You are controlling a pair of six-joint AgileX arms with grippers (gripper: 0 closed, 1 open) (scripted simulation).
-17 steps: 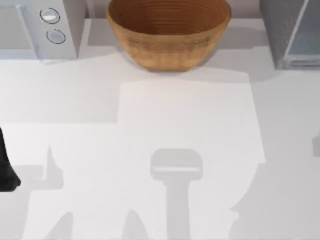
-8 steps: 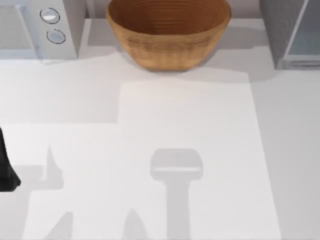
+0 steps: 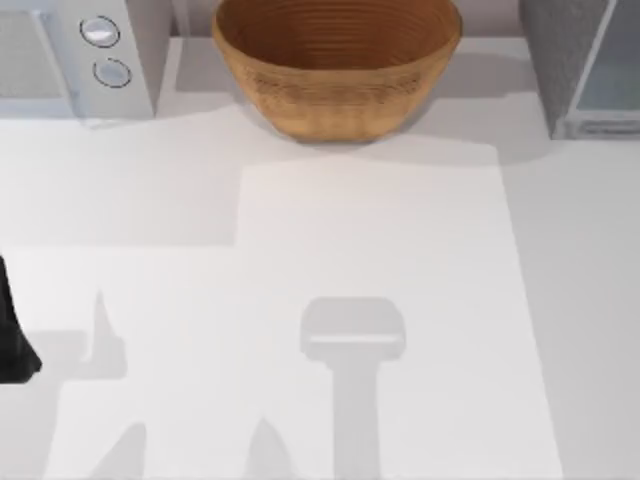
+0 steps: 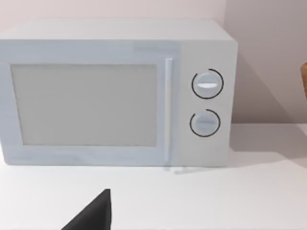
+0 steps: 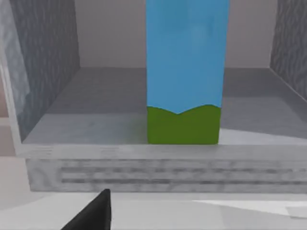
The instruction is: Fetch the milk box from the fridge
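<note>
Right wrist view: milk box (image 5: pixel 184 72) upright inside open fridge (image 5: pixel 48 96), near front edge | right jaws: fingertip (image 5: pixel 93 213) low in front, state cannot tell | left arm (image 3: pixel 12 340) parked at desk's left edge, facing microwave (image 4: pixel 115 91) | risk: off-centre approach tips carton or hits fridge sill.

Sky-blue milk box with green wavy base band (image 5: pixel 183 91) stands upright inside the dark grey speckled box-shaped fridge (image 3: pixel 580 70), near its open front edge; fridge sits at the table's back right corner
</note>
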